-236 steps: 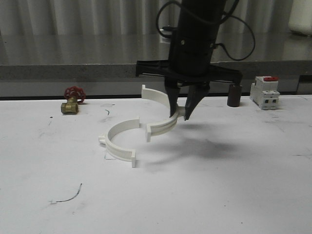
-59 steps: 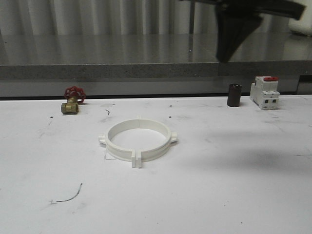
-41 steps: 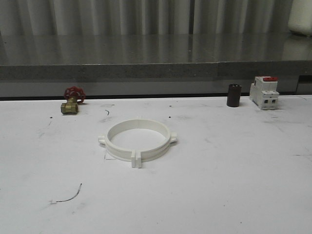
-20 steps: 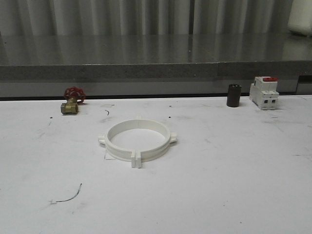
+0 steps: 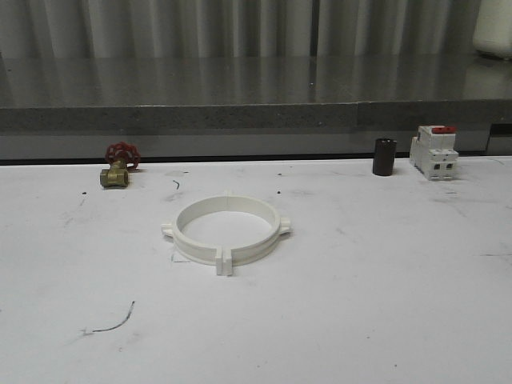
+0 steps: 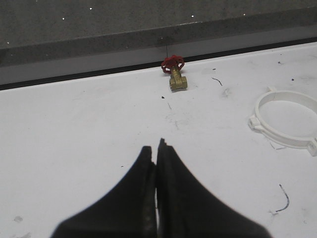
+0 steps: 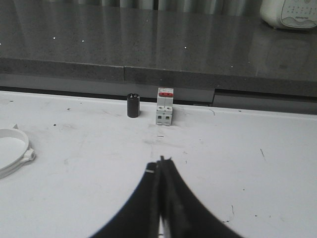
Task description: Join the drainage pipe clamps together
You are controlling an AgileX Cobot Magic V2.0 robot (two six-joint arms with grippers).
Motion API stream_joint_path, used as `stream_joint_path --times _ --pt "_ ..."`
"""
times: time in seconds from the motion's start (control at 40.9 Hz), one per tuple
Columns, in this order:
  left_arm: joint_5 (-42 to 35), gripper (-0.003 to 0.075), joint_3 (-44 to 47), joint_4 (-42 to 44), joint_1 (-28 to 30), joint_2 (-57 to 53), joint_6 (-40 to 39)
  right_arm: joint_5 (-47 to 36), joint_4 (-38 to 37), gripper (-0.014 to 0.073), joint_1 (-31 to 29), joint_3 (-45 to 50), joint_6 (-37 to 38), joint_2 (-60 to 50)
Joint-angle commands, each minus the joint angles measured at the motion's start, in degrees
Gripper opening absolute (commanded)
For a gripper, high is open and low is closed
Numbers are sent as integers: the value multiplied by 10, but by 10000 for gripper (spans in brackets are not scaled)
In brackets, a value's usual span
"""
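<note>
Now the drainage pipe clamps (image 5: 228,232) lie as one ring mid-table (image 5: 384,304), seemingly joined, the arm that placed one half gone, left pincer (image 6: 156,151) and right pincer (image 7: 160,163) both closed and empty.

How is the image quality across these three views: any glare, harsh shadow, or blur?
Front view: soft even light, the drainage pipe clamps sharp with faint shadow; pale reflections streak the dark counter. Left wrist view: left gripper a dark, soft-edged silhouette, table slightly washed out. Right wrist view: right gripper equally dark, breaker reasonably clear.
</note>
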Motion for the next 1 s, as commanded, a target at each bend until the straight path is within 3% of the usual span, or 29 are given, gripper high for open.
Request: stream_joint_path --times 0.0,0.978 --pt "-47 -20 -15 8 1 3 -1 -51 -10 -62 0 -13 -4 7" --pt "-71 -20 18 -6 11 -18 -1 -51 -10 -62 0 -13 -4 7"
